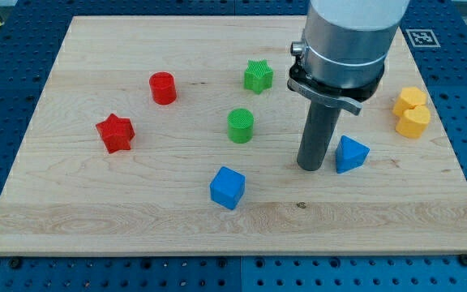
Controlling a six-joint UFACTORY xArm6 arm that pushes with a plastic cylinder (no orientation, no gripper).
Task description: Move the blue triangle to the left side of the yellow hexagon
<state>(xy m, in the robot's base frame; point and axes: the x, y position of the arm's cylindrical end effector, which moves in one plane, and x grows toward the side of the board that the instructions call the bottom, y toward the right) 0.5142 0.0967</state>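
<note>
Wooden board (96,195), blue triangle (351,153) apex pointing right

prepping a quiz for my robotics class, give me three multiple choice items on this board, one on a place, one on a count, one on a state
1. Where is my tip?
A. just on the view's left of the blue triangle
B. beside the red star
C. off the board

2. How many green blocks?
A. one
B. two
C. three

3. The yellow pieces are:
A. far apart
B. stacked on the blue cube
C. touching each other

Answers: 1 A, the rod ends beside the triangle. 2 B, green star and green cylinder. 3 C, they sit pressed together at the view's right.
</note>
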